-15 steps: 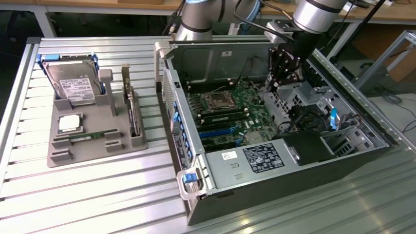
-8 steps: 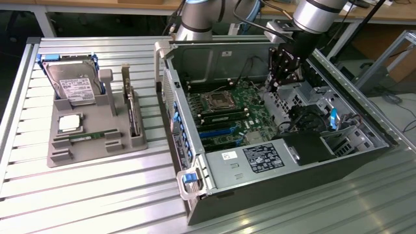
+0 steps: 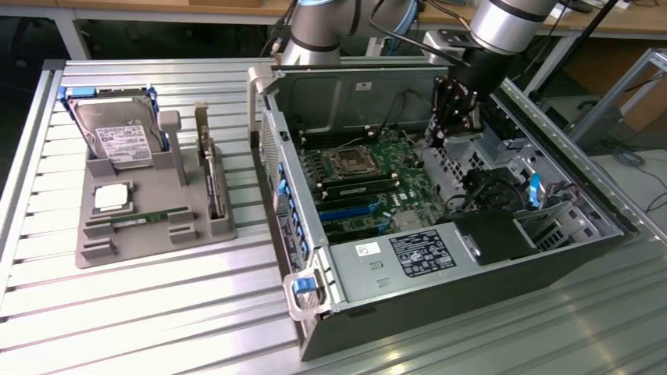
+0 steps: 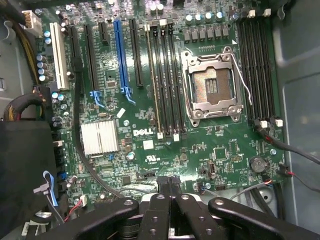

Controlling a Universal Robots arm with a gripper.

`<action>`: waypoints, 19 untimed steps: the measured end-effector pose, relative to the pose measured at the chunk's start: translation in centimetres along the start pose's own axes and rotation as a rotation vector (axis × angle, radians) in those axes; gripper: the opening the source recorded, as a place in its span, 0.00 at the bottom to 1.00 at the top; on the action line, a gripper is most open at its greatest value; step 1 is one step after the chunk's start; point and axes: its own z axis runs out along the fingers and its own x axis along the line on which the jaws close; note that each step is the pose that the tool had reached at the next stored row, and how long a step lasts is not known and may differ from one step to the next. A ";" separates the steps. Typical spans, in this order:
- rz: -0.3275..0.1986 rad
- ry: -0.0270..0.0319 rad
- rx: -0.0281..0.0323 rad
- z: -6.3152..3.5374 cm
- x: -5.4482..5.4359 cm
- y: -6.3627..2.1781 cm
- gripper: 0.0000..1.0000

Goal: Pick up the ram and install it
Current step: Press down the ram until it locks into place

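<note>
Silver-grey jointed arm (image 3: 508, 19), black linkage gripper (image 4: 170, 184), black cable

We note a ribbed, brushed-metal table (image 3: 156, 312), a matt grey plastic holder (image 3: 156, 195), a glossy green motherboard (image 4: 165, 150), and a matt black gripper (image 4: 169, 182).

We are in a lab or workshop. We see a robot arm (image 3: 501, 31) over an open computer case (image 3: 438, 234) on a metal table (image 3: 156, 312), a grey tray (image 3: 146, 211) of computer parts, and wooden benches (image 3: 156, 9) behind.
</note>
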 end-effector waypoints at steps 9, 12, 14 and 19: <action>0.085 -0.0046 -0.0003 0.06 0.0 0.00 0.10; 0.108 -0.0057 -0.0003 0.07 0.0 0.00 0.10; 0.116 -0.0063 -0.0003 0.09 0.0 0.00 0.10; 0.135 -0.0073 -0.0004 0.10 0.0 0.00 0.10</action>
